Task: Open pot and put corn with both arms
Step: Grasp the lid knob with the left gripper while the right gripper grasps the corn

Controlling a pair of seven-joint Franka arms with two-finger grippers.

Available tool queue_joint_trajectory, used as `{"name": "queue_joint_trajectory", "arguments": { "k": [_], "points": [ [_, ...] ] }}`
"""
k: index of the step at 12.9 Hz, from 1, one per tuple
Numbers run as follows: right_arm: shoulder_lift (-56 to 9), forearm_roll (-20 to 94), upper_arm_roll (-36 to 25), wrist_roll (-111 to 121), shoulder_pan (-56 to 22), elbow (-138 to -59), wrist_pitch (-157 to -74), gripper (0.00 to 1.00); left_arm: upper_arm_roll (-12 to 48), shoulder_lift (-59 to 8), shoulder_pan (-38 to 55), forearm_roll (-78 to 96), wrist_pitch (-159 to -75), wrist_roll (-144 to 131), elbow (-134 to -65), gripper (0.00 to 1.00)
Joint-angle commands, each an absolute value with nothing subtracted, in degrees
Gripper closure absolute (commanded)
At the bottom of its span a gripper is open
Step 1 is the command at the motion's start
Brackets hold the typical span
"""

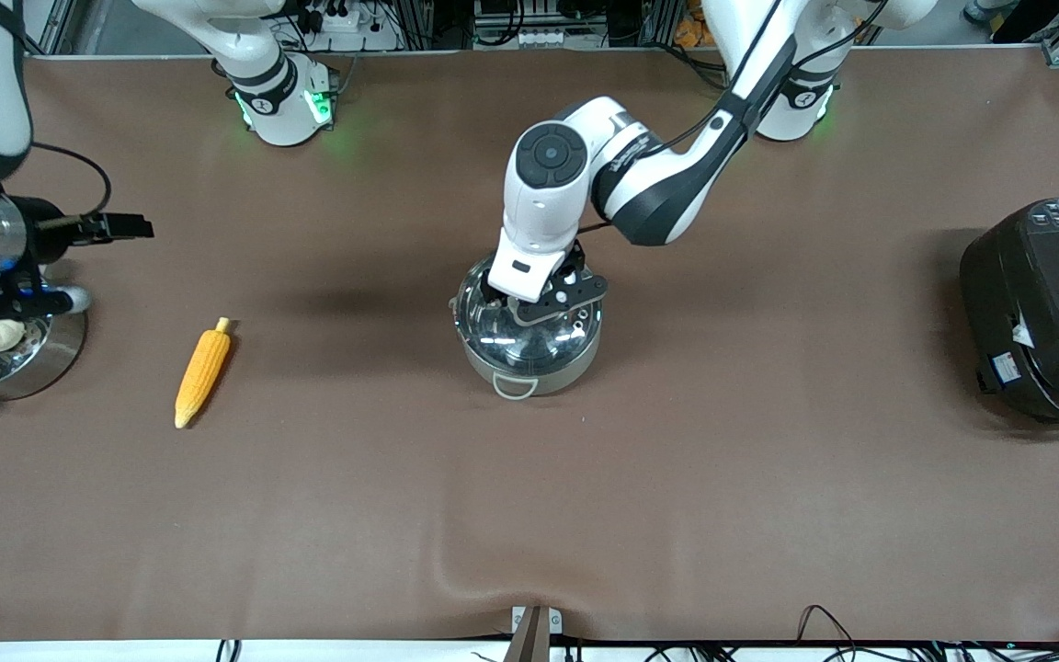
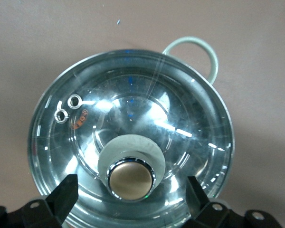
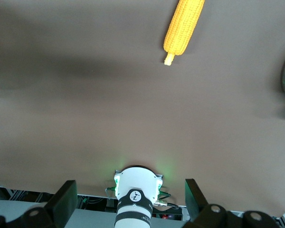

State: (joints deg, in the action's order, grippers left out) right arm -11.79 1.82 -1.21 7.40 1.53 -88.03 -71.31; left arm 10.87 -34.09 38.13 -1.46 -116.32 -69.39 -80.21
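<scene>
Pot [image 1: 529, 354], round shiny steel, mid-bench, clear glass lid [image 2: 133, 142] on | left end effector [image 2: 130, 199] spread open astride coppery knob [image 2: 130, 178]: centre, close, lift straight | yellow tapered corn [image 1: 202, 372] toward right arm's end | right end effector [image 3: 130, 202] open, waiting above the bench.

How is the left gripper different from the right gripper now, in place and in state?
The left gripper is low over the pot, its open fingers either side of the lid's knob; the right gripper is high over bare table, away from the corn. Both are open and hold nothing.
</scene>
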Motion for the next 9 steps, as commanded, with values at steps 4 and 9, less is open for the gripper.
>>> {"name": "queue_joint_trajectory", "arguments": {
  "k": [4, 9],
  "points": [
    [-20.38, 2.63, -1.32, 9.05, 2.9, -83.58, -79.42, 0.0, 10.2, -35.51, 39.29, -1.58, -115.93, -70.14, -78.57, 0.07],
    [-25.31, 2.02, -1.41, 9.14, 3.95, -87.43, -90.85, 0.0, 10.28, -36.03, 39.29, -2.72, -115.31, -70.05, -79.1, 0.3]
  ]
}}
